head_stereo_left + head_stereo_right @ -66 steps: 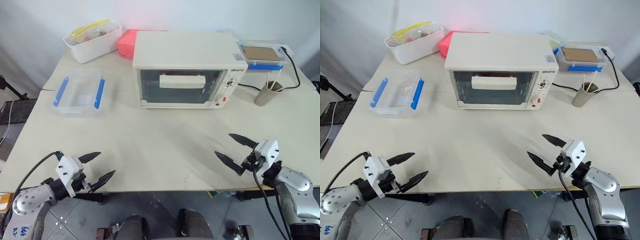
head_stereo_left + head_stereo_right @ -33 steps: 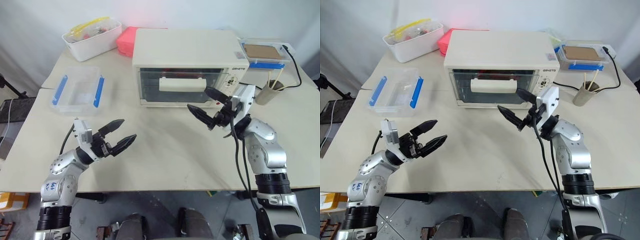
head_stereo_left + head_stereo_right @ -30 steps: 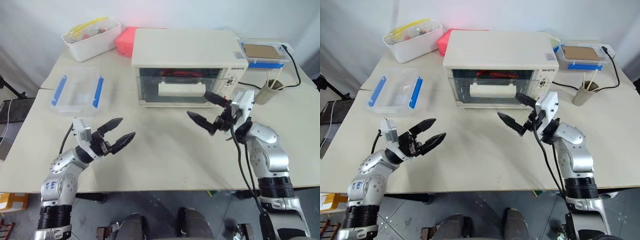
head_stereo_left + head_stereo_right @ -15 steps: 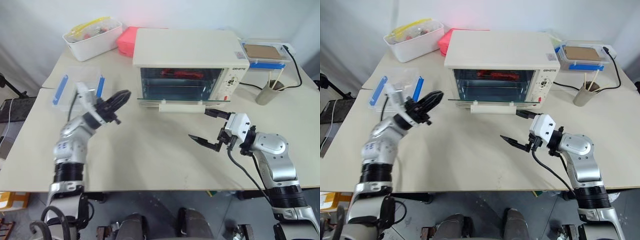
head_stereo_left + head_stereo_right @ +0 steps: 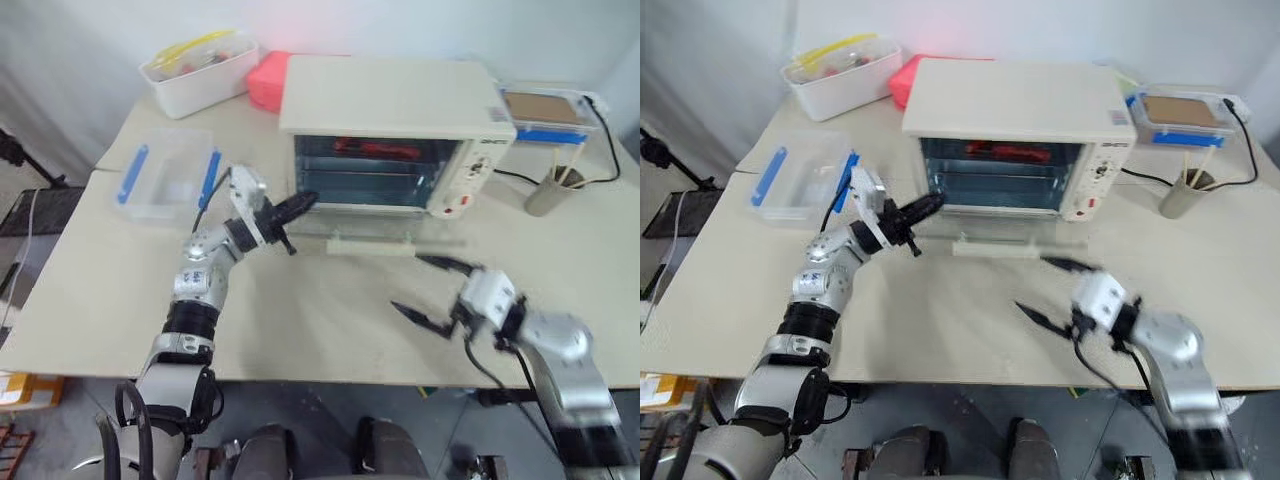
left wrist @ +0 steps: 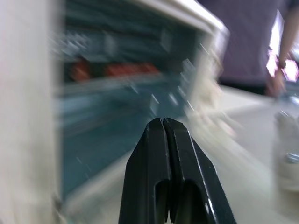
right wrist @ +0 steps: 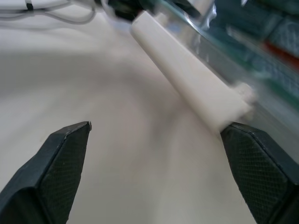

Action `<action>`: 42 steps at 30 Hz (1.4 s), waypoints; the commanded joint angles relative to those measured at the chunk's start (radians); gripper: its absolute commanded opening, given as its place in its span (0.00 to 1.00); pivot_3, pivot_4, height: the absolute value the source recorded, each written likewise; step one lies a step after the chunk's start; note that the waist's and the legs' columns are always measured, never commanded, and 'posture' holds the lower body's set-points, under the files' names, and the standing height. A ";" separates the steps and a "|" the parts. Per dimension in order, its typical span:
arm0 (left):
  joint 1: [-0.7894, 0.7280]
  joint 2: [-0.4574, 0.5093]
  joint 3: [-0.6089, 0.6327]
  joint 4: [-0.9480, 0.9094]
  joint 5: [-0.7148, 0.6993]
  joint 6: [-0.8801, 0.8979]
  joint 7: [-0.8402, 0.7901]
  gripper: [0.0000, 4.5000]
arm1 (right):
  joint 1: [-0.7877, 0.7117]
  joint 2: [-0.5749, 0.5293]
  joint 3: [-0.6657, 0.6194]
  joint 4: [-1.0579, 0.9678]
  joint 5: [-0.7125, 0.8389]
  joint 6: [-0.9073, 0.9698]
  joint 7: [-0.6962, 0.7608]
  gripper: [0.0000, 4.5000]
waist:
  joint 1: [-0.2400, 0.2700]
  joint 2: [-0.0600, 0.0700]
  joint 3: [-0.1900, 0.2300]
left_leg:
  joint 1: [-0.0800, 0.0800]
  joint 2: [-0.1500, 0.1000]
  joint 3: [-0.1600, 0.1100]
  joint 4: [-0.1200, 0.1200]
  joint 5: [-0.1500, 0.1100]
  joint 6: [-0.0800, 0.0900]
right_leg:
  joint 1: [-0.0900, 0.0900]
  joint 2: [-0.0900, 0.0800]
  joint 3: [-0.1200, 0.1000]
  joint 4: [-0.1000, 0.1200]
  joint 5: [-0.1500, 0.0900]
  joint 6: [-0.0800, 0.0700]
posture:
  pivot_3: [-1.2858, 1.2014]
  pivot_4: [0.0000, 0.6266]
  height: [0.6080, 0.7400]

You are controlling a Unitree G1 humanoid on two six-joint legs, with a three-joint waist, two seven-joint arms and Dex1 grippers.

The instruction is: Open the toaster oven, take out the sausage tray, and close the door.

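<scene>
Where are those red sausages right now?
In the left eye view, the sausage tray sits on the upper rack inside the toaster oven, behind the lowered door, at the table's far middle.

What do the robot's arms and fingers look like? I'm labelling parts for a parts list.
Both arms are silver-grey metal segments with black joints. The left gripper and right gripper each have a white block at the wrist and two black, pointed fingers with cross-hatched pads. A black cable loops along each forearm.
</scene>
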 commanded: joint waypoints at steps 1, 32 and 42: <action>0.062 0.017 -0.035 -0.059 0.044 -0.064 -0.034 0.01 | 0.170 -0.004 -0.194 -0.056 0.048 -0.027 -0.074 1.00 | -0.004 -0.001 0.001 | -0.001 0.000 0.001 0.001 0.000 0.001 | 0.000 0.000 0.000 -0.002 0.000 0.001 | 0.52 0.24 1.00; 0.459 0.110 0.105 -0.640 -0.068 0.132 0.178 0.86 | -1.068 0.163 0.477 0.779 -0.712 -0.032 -0.647 0.96 | -0.065 -0.001 0.000 | 0.002 0.003 0.006 0.003 0.002 0.000 | -0.004 -0.001 0.006 0.007 0.003 -0.003 | 0.52 0.24 1.00; 0.463 0.085 0.087 -0.648 -0.066 0.139 0.224 0.87 | -1.200 0.202 0.513 1.029 -0.794 -0.162 -0.798 0.51 | -0.083 0.000 0.000 | 0.001 0.003 0.004 0.002 0.002 0.000 | -0.004 -0.002 0.004 0.008 0.003 -0.003 | 0.52 0.24 1.00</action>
